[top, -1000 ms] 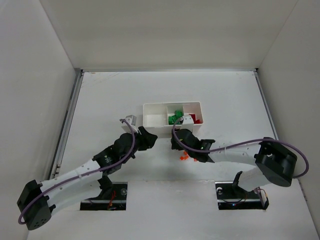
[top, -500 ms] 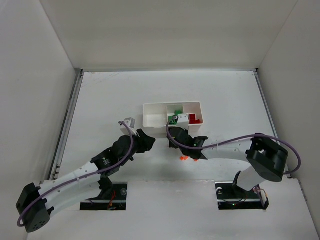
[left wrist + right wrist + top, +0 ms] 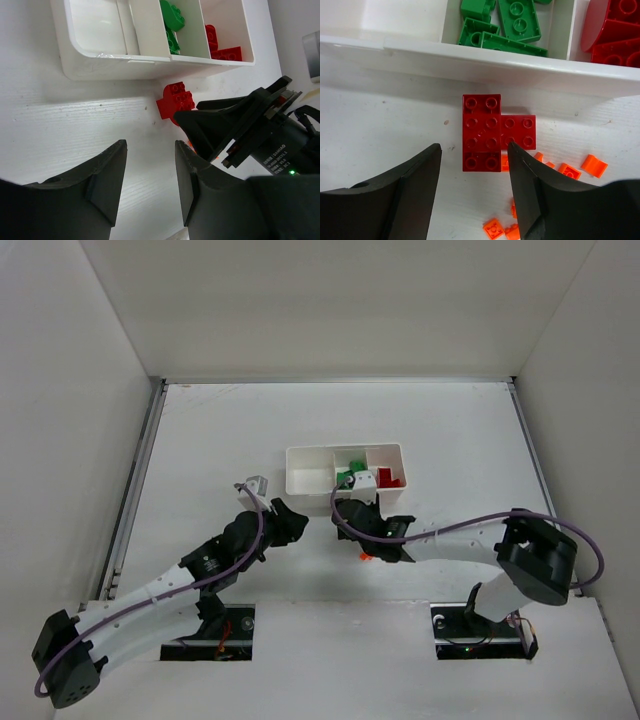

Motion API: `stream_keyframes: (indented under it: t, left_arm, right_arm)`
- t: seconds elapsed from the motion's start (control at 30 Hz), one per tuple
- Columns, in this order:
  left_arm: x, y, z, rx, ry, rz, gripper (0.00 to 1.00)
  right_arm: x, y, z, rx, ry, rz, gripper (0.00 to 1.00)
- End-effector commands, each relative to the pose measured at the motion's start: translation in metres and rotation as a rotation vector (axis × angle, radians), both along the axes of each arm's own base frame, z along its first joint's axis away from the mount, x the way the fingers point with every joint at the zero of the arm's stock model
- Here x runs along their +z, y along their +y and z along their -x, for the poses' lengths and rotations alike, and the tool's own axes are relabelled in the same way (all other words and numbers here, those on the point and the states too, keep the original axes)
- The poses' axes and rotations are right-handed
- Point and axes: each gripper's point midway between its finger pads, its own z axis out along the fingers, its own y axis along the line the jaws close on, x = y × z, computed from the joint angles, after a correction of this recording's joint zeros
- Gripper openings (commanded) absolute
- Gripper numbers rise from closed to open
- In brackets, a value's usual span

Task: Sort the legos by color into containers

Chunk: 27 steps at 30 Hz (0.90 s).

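Observation:
The white tray (image 3: pixel 310 476) holds green legos (image 3: pixel 500 27) in its middle compartment and red ones (image 3: pixel 615 35) in the right one; the left one looks bare. A red brick cluster (image 3: pixel 482 132) lies on the table just outside the tray's near wall. My right gripper (image 3: pixel 474 147) hangs over it, open, one finger on each side, the left finger clearly apart from it. Orange bits (image 3: pixel 570 170) are scattered beside and in front of the cluster. My left gripper (image 3: pixel 150 185) is open with nothing between its fingers, left of the right gripper (image 3: pixel 240 125).
The two grippers (image 3: pixel 285 520) (image 3: pixel 350 508) sit close together in front of the tray. Orange bits (image 3: pixel 367 556) lie under the right forearm. White walls enclose the table on three sides.
My right gripper has shifted left along the tray's near wall. The left gripper has drawn slightly back and to the left.

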Motion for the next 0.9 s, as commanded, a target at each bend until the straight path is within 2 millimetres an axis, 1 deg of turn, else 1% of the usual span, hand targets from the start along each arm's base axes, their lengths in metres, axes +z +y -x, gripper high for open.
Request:
stream_keyframes:
  t: [0.0, 0.07, 0.13, 0.2, 0.23, 0.33, 0.4, 0.47, 0.53, 0.57, 0.63, 0.73, 0.8, 0.87]
  left_arm:
    - [0.006, 0.003, -0.003, 0.020, -0.020, 0.016, 0.40]
    - [0.006, 0.004, -0.003, 0.021, -0.020, 0.016, 0.40]
    - [0.006, 0.005, -0.003, 0.024, -0.018, 0.014, 0.40]
    - [0.005, 0.006, -0.003, 0.027, -0.016, 0.012, 0.41]
    - [0.005, 0.007, -0.003, 0.027, -0.016, 0.012, 0.41]
    - [0.002, 0.008, -0.002, 0.028, -0.012, 0.005, 0.41]
    - [0.002, 0.009, -0.002, 0.030, -0.012, 0.005, 0.42]
    - [0.003, 0.010, -0.001, 0.029, -0.015, 0.004, 0.43]
    - [0.005, 0.011, -0.002, 0.031, -0.021, 0.009, 0.44]
    - [0.009, 0.011, -0.001, 0.032, -0.026, 0.027, 0.47]
    - [0.014, 0.010, -0.001, 0.032, -0.031, 0.052, 0.50]
    - [0.026, 0.006, 0.000, 0.021, -0.030, 0.109, 0.53]
    - [0.039, 0.004, -0.001, 0.017, -0.025, 0.170, 0.55]
    - [0.052, 0.005, -0.002, 0.026, -0.029, 0.239, 0.55]
  right_arm:
    - [-0.001, 0.011, -0.006, 0.005, 0.004, 0.005, 0.61]
    - [-0.004, 0.013, -0.008, 0.005, 0.014, 0.008, 0.59]
    - [-0.006, 0.016, -0.010, 0.008, 0.021, 0.007, 0.54]
    - [-0.008, 0.019, -0.010, 0.016, 0.030, 0.004, 0.46]
    - [-0.010, 0.021, -0.010, 0.018, 0.034, 0.006, 0.44]
    - [-0.014, 0.020, -0.011, 0.008, 0.040, 0.010, 0.26]
    - [-0.008, 0.019, -0.010, -0.005, 0.028, -0.011, 0.19]
    - [0.009, 0.017, -0.008, -0.018, 0.005, -0.052, 0.16]
    - [0.028, 0.021, 0.004, 0.001, -0.011, -0.110, 0.15]
    - [0.052, 0.024, 0.018, 0.025, -0.026, -0.195, 0.15]
    - [0.073, 0.028, 0.030, 0.060, -0.036, -0.290, 0.15]
    - [0.100, 0.034, 0.044, 0.134, -0.035, -0.429, 0.15]
    - [0.114, 0.040, 0.056, 0.204, -0.028, -0.522, 0.15]
    - [0.136, 0.042, 0.060, 0.243, -0.038, -0.653, 0.15]
